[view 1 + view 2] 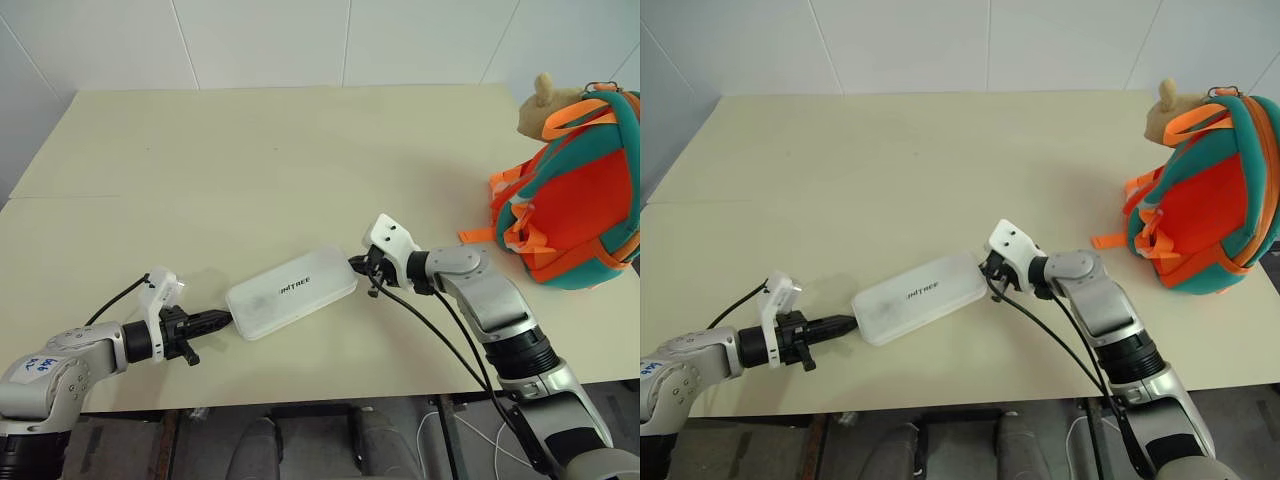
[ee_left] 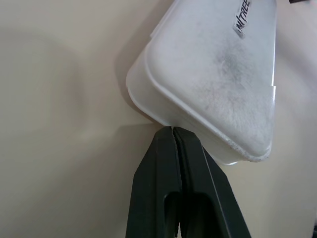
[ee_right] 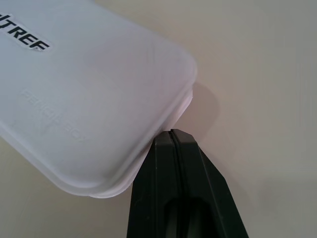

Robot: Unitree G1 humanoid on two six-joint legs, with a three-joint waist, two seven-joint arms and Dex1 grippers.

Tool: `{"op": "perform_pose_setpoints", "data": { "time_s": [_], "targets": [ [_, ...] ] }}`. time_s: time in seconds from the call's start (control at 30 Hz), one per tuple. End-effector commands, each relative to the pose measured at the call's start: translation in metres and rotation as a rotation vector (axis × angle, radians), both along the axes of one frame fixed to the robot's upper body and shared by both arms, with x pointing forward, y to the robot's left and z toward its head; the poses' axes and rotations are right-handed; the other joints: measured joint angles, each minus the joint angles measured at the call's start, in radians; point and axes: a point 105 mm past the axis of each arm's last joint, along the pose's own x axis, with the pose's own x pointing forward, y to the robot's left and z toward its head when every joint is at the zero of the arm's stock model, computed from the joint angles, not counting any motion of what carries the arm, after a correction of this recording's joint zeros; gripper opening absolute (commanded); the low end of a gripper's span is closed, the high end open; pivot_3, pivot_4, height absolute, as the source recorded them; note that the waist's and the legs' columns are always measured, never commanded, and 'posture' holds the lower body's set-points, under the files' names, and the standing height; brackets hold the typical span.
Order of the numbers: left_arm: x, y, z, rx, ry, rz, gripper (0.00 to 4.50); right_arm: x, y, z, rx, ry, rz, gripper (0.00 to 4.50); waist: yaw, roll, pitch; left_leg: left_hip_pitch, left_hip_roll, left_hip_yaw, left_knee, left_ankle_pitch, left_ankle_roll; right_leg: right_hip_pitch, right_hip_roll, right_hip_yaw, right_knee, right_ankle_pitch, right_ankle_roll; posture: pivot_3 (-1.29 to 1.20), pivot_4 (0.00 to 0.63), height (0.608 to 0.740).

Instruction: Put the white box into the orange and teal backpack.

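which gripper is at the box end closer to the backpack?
The right gripper: its shut jaws meet the end of the white box facing the backpack. The left gripper, also shut, is at the box's opposite end.

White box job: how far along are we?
Done: nothing yet; the flat white plastic box lies on the beige table, apart from the orange and teal backpack standing at the table's right edge. In hand: both grippers are shut, the left gripper tip at one end of the box and the right gripper at the other, apparently pinching it between them. Left: lift, carry over, insert.
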Motion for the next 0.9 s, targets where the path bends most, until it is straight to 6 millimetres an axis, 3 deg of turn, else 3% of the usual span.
{"op": "perform_pose_setpoints", "data": {
  "time_s": [0.03, 0.53, 0.9],
  "targets": [
    [0.008, -0.018, 0.009, -0.024, -0.07, -0.069, 0.05, -0.024, 0.025, 0.011, 0.051, 0.013, 0.174, 0.0, 0.0, 0.0, 0.0, 0.0, 0.0, 0.0, 0.0, 0.0, 0.0, 0.0, 0.0, 0.0, 0.0, 0.0, 0.0, 0.0, 0.15, 0.74],
    [0.03, -0.051, 0.003, -0.051, -0.087, -0.231, 0.05, -0.054, -0.001, 0.013, 0.042, 0.122, 0.186, 0.0, 0.005, -0.001, 0.0, 0.0, -0.001, -0.001, 0.001, 0.0, 0.0, 0.001, 0.0, 0.0, 0.0, 0.001, 0.002, 0.0, 0.15, 0.74],
    [0.02, -0.071, 0.003, -0.016, -0.04, -0.407, 0.05, -0.061, -0.038, 0.005, -0.032, 0.165, 0.081, 0.0, 0.021, -0.001, -0.001, -0.001, -0.001, -0.001, 0.001, 0.0, 0.0, 0.001, 0.0, 0.0, -0.002, 0.001, 0.002, 0.0, 0.15, 0.74]
  ]
}}
